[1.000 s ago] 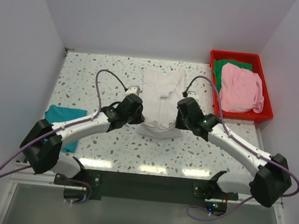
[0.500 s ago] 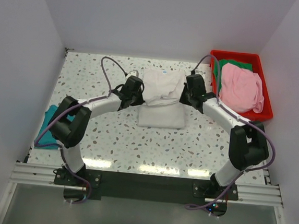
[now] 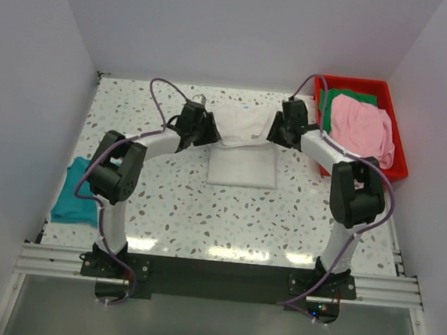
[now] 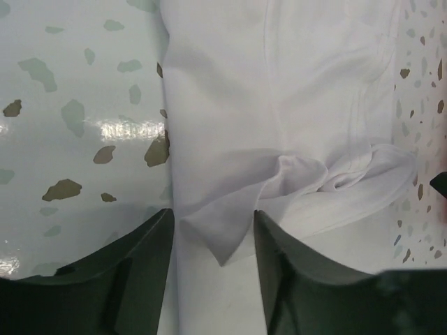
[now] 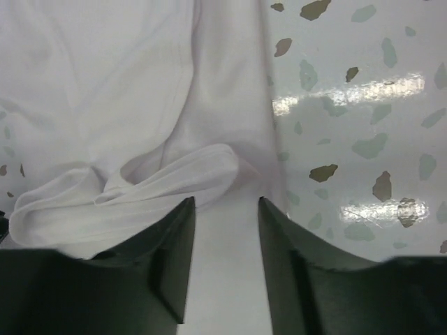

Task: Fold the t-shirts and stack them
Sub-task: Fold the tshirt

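Observation:
An off-white t-shirt (image 3: pixel 243 161) lies folded at the back middle of the table, its upper layer bunched near the far end. My left gripper (image 3: pixel 211 129) stands at the shirt's left edge and my right gripper (image 3: pixel 272 132) at its right edge. In the left wrist view the left gripper (image 4: pixel 212 213) is open over the off-white t-shirt (image 4: pixel 279 105), with a loose cloth corner lying free between its fingers. The right gripper (image 5: pixel 225 200) is open too, beside a rolled fold of the off-white t-shirt (image 5: pixel 105 84). A teal t-shirt (image 3: pixel 76 198) lies folded at the left edge.
A red bin (image 3: pixel 355 82) at the back right holds a crumpled pink t-shirt (image 3: pixel 356 128) on top of a green one (image 3: pixel 343 96). Speckled table (image 3: pixel 166 202) shows in front of the folded shirt. White walls close in on three sides.
Both grippers carried the shirt's near hem toward the back, folding it over. They were shut on the cloth; now both have opened and let it go.

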